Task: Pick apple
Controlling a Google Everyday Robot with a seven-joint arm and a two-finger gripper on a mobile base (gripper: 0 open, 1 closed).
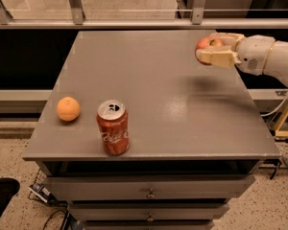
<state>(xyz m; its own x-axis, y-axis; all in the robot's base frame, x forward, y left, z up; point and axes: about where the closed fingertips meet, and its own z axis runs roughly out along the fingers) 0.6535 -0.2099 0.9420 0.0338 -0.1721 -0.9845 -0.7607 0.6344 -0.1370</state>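
Observation:
The apple [207, 44] is small, round and red with a yellowish patch. It sits between the two cream fingers of my gripper [214, 47], which is shut on it. The gripper holds the apple in the air above the right side of the grey table [158, 95], and a soft shadow lies on the tabletop below it. My white arm reaches in from the right edge of the view.
A plain orange fruit [68, 109] lies at the table's front left. A red Coca-Cola can [113, 127] stands upright near the front edge. Drawers sit under the tabletop. A railing runs along behind the table.

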